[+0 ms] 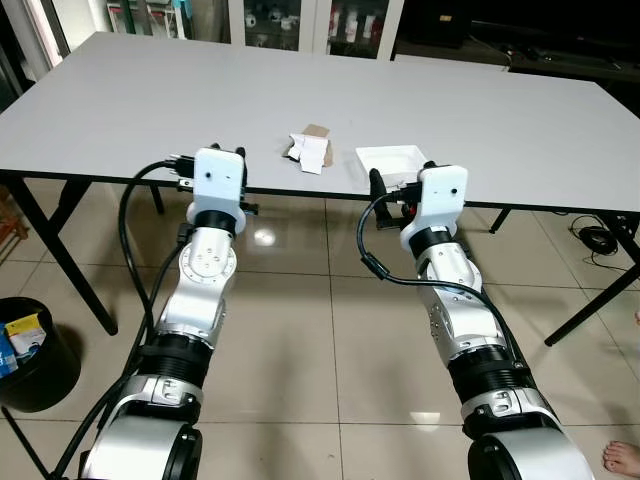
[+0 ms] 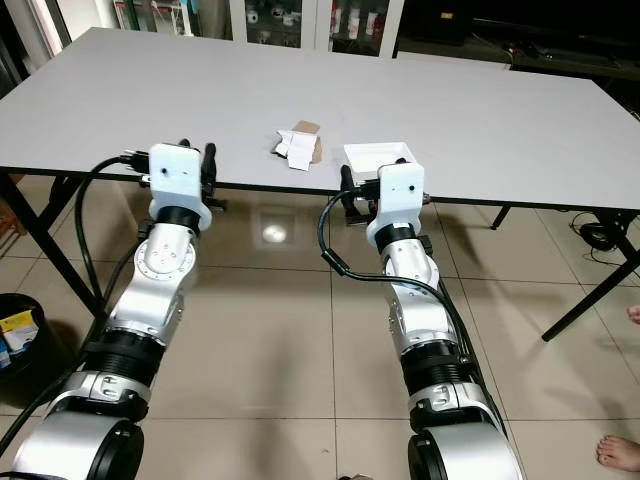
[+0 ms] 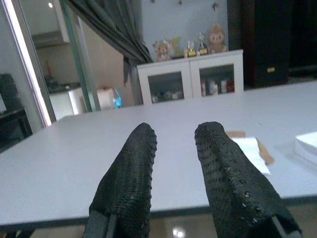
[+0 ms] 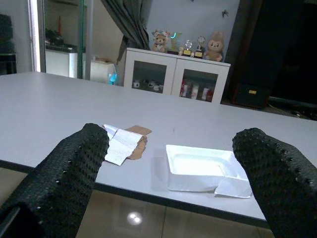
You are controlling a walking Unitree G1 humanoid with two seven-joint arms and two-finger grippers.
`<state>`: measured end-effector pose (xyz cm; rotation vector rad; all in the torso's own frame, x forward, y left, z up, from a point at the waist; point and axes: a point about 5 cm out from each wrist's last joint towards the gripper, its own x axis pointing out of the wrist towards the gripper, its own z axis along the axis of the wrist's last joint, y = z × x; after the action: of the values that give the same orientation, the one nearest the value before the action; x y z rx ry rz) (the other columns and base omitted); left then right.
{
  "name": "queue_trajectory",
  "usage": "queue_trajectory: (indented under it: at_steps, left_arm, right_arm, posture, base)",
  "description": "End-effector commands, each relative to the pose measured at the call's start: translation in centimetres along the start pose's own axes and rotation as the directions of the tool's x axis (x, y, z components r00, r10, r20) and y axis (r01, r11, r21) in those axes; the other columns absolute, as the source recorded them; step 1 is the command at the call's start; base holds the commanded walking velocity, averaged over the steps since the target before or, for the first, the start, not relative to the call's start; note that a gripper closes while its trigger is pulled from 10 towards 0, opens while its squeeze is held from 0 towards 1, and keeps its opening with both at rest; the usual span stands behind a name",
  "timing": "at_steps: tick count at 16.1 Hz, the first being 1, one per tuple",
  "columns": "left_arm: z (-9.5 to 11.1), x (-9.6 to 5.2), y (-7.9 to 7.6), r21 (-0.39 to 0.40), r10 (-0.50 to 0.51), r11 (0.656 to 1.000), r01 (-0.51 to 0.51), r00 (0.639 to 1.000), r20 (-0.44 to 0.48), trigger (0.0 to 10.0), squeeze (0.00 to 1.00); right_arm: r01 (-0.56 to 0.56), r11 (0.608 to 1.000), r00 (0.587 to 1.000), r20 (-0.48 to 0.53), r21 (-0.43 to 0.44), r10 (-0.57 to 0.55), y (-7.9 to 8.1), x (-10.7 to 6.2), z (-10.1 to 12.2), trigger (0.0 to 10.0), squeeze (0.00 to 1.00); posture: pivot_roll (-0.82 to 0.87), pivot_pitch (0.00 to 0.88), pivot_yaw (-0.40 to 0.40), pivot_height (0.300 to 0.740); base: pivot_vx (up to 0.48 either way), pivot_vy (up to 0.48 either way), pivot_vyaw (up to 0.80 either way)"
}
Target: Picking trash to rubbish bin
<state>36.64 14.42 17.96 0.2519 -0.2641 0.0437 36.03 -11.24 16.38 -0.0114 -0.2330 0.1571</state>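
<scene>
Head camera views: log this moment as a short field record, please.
table: grey table, trash near its front edge
trash 1: crumpled paper
trash 2: white tray, beside the paper
bin: black bin on the floor, robot's left
left gripper: open, holding nothing, before the table edge
right gripper: open wide, facing the tray

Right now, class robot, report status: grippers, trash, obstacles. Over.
Left gripper and right gripper open at table edge, holding nothing. White tray and crumpled paper on table. Bin on floor, left. Nothing between fingers and trash.
</scene>
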Motion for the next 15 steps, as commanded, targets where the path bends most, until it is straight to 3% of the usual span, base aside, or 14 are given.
queue_trajectory:
  at_steps: [1, 14, 15]
  left_arm:
    - [0.01, -0.01, -0.62, 0.016, -0.028, 0.999, 0.028, 1.0, -0.014, 10.0, 0.0]
    - [-0.22, -0.31, -0.77, 0.041, -0.044, 0.998, 0.046, 0.998, -0.042, 10.0, 0.0]
    - [-0.19, -0.35, -0.87, 0.031, -0.05, 0.998, 0.051, 0.998, -0.042, 10.0, 1.0]
  right_arm:
    - [0.027, 1.0, 1.0, -0.009, 0.007, -0.027, -0.44, -0.23, -0.02, 10.0, 0.0]
    - [0.025, 0.999, 0.999, -0.022, 0.032, -0.024, 0.05, 0.03, 0.54, 10.0, 0.0]
    - [0.027, 0.999, 0.999, -0.019, 0.034, -0.026, 0.01, 0.09, 0.66, 10.0, 0.0]
  posture:
    - [0.0, 0.015, -0.083, 0.74]
    - [0.01, 0.0, -0.08, 0.74]
    - [0.01, 0.0, -0.081, 0.74]
  base:
    - [0.307, 0.0, 0.0]
    - [0.338, 0.0, 0.0]
    - [0.48, 0.0, 0.0]
